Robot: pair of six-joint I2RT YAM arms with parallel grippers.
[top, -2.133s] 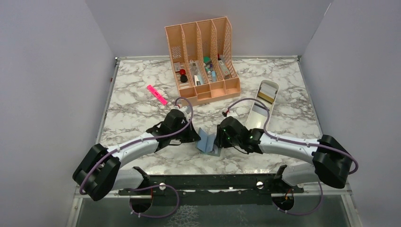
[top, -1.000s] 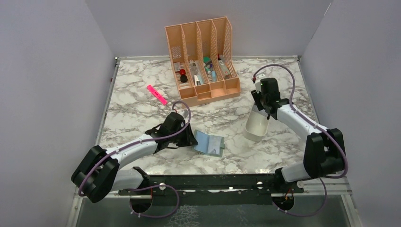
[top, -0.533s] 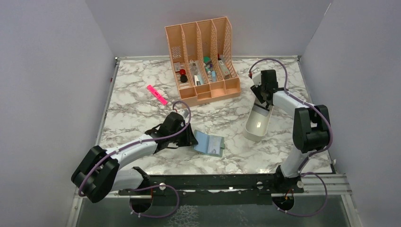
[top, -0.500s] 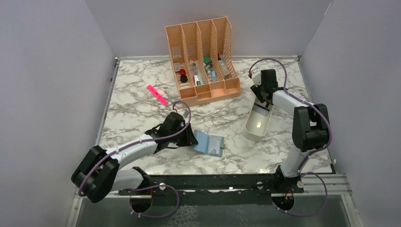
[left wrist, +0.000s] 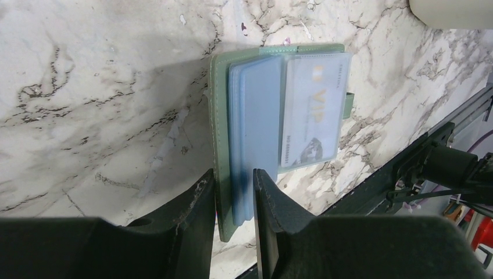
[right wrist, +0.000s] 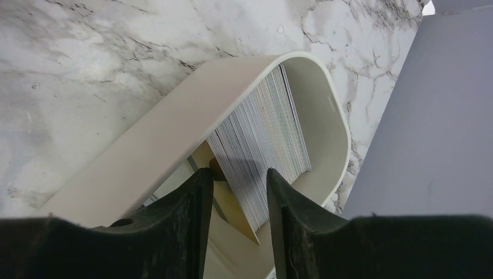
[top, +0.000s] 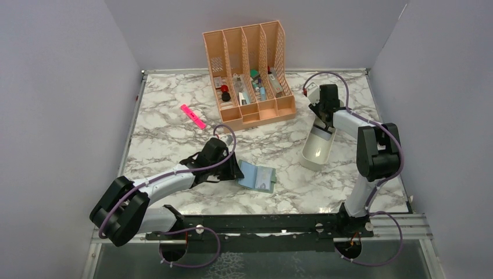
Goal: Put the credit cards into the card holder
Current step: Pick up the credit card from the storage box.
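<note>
Plastic-looking cards (right wrist: 261, 133), thin, stiff, slick, stand packed inside tray (right wrist: 174, 133); take one by its flat faces. Right tool (right wrist: 237, 180) straddles them, grip unclear; left tool (left wrist: 232, 177) straddles card holder (left wrist: 256, 104) edge.

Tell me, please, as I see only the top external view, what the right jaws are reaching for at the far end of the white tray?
Observer: The right wrist view shows a stack of credit cards standing on edge in the white tray, the right jaws open on either side of its corner.
Operator: Does the card holder contain a card?
Observer: The left wrist view shows a pale card marked VIP in a clear sleeve of the card holder.
Operator: And the left jaws?
Observer: They straddle its near edge, green cover and blue-grey pockets together.
</note>
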